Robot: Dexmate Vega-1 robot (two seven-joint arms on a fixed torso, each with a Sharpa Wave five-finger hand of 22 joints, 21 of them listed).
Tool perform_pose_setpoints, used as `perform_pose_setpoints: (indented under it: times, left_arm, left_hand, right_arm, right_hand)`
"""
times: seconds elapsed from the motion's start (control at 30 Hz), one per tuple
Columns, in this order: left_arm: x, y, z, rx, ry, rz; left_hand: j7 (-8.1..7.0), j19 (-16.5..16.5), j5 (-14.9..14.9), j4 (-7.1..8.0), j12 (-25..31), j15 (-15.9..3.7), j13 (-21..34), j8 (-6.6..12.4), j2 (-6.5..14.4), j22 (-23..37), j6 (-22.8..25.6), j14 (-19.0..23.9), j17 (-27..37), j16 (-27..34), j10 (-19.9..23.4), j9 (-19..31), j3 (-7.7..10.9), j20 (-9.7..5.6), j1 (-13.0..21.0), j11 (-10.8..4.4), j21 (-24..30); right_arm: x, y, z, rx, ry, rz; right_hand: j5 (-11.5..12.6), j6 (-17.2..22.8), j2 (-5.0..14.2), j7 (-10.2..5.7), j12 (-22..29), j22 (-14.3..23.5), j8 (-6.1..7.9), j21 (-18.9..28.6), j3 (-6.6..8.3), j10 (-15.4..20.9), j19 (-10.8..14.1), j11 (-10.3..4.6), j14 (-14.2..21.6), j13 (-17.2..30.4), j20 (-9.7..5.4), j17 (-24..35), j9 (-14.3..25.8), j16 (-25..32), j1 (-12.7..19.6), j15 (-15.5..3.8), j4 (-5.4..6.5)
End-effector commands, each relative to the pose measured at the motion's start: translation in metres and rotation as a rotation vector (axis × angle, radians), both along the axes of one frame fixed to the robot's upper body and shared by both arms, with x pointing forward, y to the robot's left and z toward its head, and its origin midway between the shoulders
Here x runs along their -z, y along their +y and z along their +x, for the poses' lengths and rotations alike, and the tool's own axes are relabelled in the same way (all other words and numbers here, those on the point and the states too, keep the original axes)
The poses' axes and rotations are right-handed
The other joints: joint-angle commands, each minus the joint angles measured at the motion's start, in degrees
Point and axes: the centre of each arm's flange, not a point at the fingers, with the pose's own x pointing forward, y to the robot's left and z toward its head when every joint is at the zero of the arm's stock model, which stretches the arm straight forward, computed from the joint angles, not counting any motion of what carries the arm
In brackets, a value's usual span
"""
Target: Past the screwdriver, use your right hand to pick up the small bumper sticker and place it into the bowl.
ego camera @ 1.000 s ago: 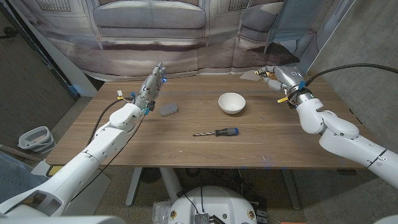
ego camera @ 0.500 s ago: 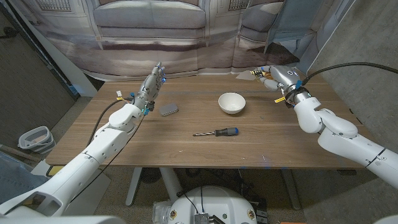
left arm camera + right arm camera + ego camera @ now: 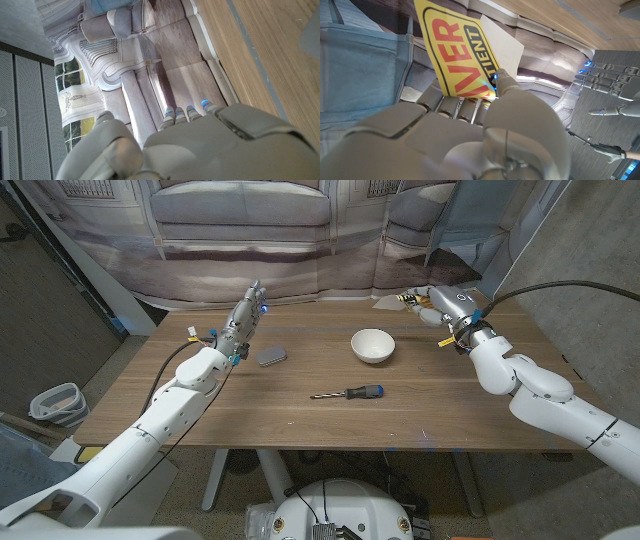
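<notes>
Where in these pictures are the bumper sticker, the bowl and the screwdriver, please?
bumper sticker (image 3: 462, 55): right wrist view, on its yellow printed face, above the right hand's fingers.
bowl (image 3: 372, 345): head view, on its white inside.
screwdriver (image 3: 366, 392): head view, on its dark handle.

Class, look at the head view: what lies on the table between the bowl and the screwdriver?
Nothing. In the head view the stretch between the bowl and the screwdriver is bare wooden table.
</notes>
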Motion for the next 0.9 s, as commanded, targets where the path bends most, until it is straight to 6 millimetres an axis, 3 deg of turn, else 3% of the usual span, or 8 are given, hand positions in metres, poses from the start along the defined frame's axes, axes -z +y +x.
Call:
perform_pose_setpoints:
  times: [0.03,0.9]
  left_arm:
    - [0.002,-0.001,-0.002,-0.006,0.002,0.000]
    - [0.004,-0.007,-0.005,-0.010,0.011,0.010]
  left_hand:
    - [-0.09,-2.5,0.6,0.05,0.1,0.22,0.1,-0.14,0.4,0.3,0.1,-1.1,0.2,0.1,0.0,0.2,-0.53,-0.97,0.5,0.16,0.0]
    - [-0.07,-2.5,0.6,0.05,0.1,0.17,0.1,-0.14,0.6,0.3,0.1,-1.2,0.2,0.1,0.0,0.2,-0.85,-0.95,0.7,0.17,0.0]
  right_arm:
    - [0.000,0.009,-0.001,-0.034,-0.002,-0.021]
    - [0.012,0.020,0.002,-0.103,-0.014,-0.017]
  right_hand:
    - [0.0,0.4,-0.29,0.12,-0.1,0.2,-0.28,-0.1,0.15,0.1,0.4,-0.30,0.3,0.1,-4.32,0.1,0.1,-0.2,-0.2,-5.22,0.26]
    - [0.1,0.7,0.06,0.18,-0.3,0.2,-0.46,-0.1,0.51,0.2,0.5,-0.36,0.3,0.1,-4.37,0.2,0.1,-0.2,0.0,-5.41,0.27]
